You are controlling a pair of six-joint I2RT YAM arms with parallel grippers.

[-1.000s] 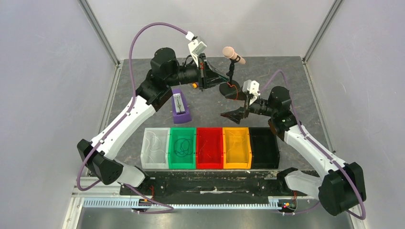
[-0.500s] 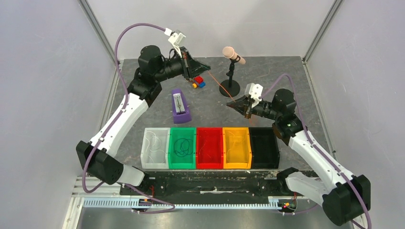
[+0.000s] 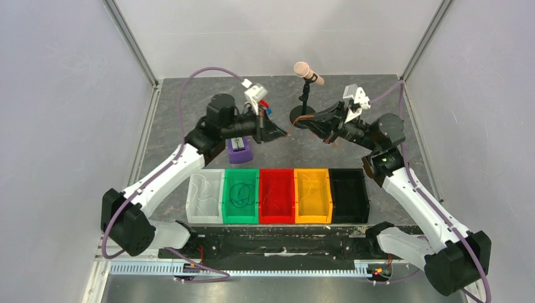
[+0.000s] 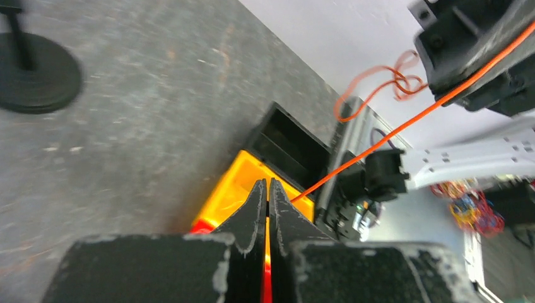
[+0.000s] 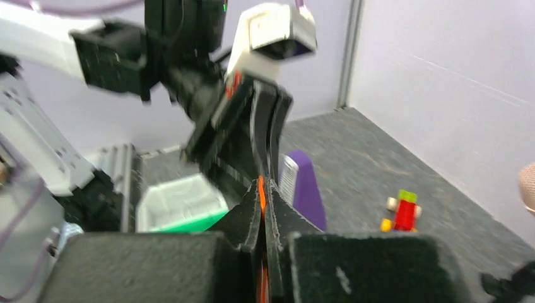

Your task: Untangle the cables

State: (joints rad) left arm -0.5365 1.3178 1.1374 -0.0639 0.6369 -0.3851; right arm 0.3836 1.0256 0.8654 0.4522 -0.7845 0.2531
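Observation:
One thin orange cable stretches taut between my two grippers, with a small tangle of loops hanging near the right one. In the left wrist view my left gripper is shut, and the cable comes out at its fingertips. My right gripper is shut on the same orange cable, which shows as a strip between its jaws. From above, the left gripper and right gripper face each other above the table, just in front of the microphone stand. No other loose cables show on the table.
A row of bins stands at the near side: white, green, red, orange, black. White and green hold thin wires. A microphone on its stand, a purple block and toy bricks lie behind.
My right gripper went from open to shut on the orange cable and rose toward the microphone stand. The left arm came down and nearer, so the two grippers now face each other.

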